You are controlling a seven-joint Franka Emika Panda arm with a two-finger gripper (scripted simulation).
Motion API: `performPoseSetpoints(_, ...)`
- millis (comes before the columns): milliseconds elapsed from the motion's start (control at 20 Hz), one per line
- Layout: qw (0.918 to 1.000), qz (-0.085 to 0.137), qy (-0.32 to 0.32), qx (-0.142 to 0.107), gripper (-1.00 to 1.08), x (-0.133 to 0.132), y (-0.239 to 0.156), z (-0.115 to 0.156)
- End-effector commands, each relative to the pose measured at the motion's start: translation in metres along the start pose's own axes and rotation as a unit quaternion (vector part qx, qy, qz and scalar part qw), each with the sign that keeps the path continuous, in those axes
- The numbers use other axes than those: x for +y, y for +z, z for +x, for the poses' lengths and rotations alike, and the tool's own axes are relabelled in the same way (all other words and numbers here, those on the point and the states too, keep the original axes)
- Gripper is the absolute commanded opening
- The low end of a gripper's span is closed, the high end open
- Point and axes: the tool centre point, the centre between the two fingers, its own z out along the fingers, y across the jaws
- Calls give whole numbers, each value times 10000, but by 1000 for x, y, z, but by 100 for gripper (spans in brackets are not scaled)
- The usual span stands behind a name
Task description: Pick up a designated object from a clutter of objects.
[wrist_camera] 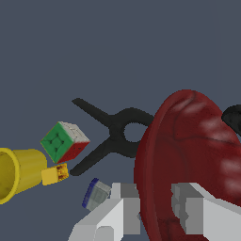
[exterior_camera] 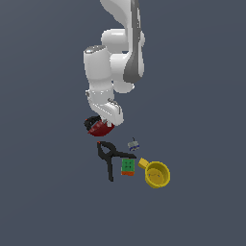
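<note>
Gripper (wrist_camera: 157,207) open around the rim of the red bowl (wrist_camera: 197,164), with the rest of the small items spread nearby.

In the wrist view the two pale fingers (wrist_camera: 197,212) sit one on each side of the bowl's edge, still wider apart than the thickness of the rim, and the bowl stands tilted on edge between them. In the exterior view the bowl (exterior_camera: 101,127) shows just under the white arm (exterior_camera: 113,72), partly hidden by it, at the far end of the group. Nearer the camera lie a black clamp (exterior_camera: 109,158), a green and orange cube (exterior_camera: 128,166) just beside it, a yellow mug (exterior_camera: 156,174) to the exterior view's right, and a tiny grey-blue piece (exterior_camera: 133,143). A second black shape (wrist_camera: 233,117) peeks out behind the bowl.
</note>
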Motion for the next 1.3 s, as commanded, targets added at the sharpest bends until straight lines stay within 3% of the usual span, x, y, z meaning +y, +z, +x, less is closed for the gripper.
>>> performPoseSetpoints(0, 10000, 6, 0, 20, -100, -12, -9, -3)
performPoseSetpoints(550, 10000, -10, 4, 44, -100, -79, -55, -23)
performPoseSetpoints(1250, 10000, 0, 7, 45, -100, -207, -143, -62)
